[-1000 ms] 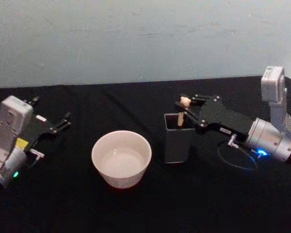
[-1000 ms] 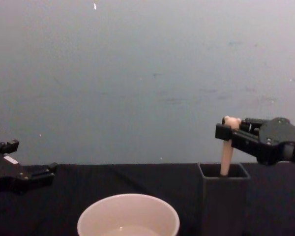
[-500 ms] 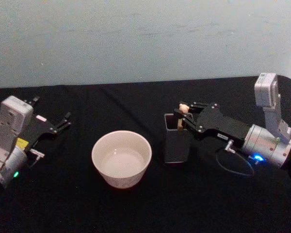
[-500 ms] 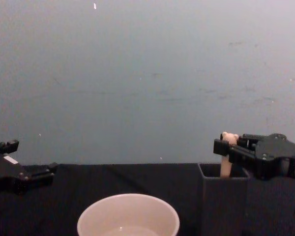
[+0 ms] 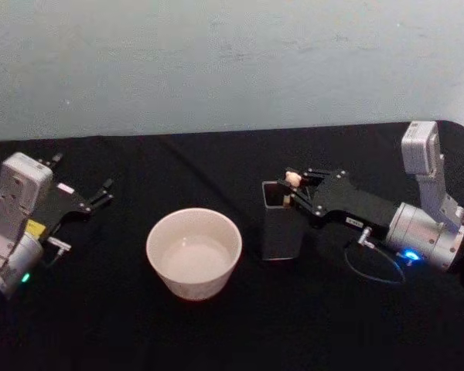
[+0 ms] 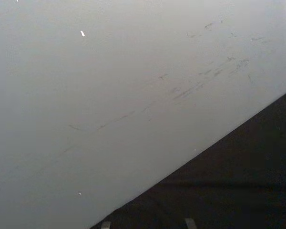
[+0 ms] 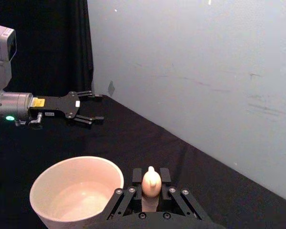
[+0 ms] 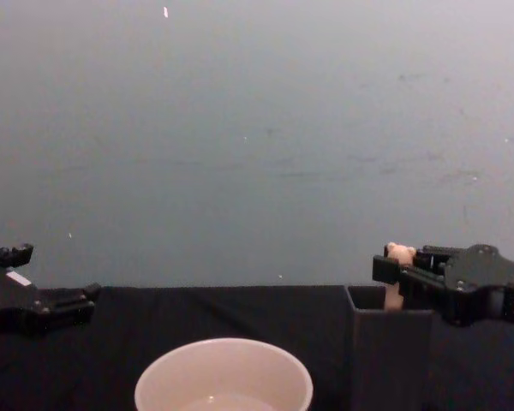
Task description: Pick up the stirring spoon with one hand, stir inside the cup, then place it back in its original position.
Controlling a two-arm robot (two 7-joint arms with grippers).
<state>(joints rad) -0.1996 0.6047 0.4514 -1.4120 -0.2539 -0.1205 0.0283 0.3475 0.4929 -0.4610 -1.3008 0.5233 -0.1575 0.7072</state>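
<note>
right end effector [image 5: 296, 190]: over the top of the dark holder [image 5: 280, 224], fingers clamped on the stirring spoon's handle just under the animal head; arm reaches in from the right side of the surface
stirring spoon [image 8: 397, 267]: upright in the holder, only the cream head and a short bit of handle show above the rim; bowl and neck hidden inside. In the right wrist view the head [image 7: 151, 182] sits pinched between the two black fingers
dark holder: square grey box standing on the surface, just right of the cup, apart from it
cup [image 5: 193, 252]: wide cream-white, centre of the surface, upright; seems to hold a little clear liquid, hard to tell. Chest view shows its rim [image 8: 224, 377] at the bottom edge, left of the holder [image 8: 390, 351]
left end effector [image 5: 100, 195]: parked at the left side of the surface, well apart from the cup, fingers spread with nothing between them; right wrist view shows it far off [image 7: 89, 108], also spread
surface [image 5: 216, 325]: black cloth, pale wall behind
cable [image 5: 375, 263]: thin loop hanging from the right wrist
</note>
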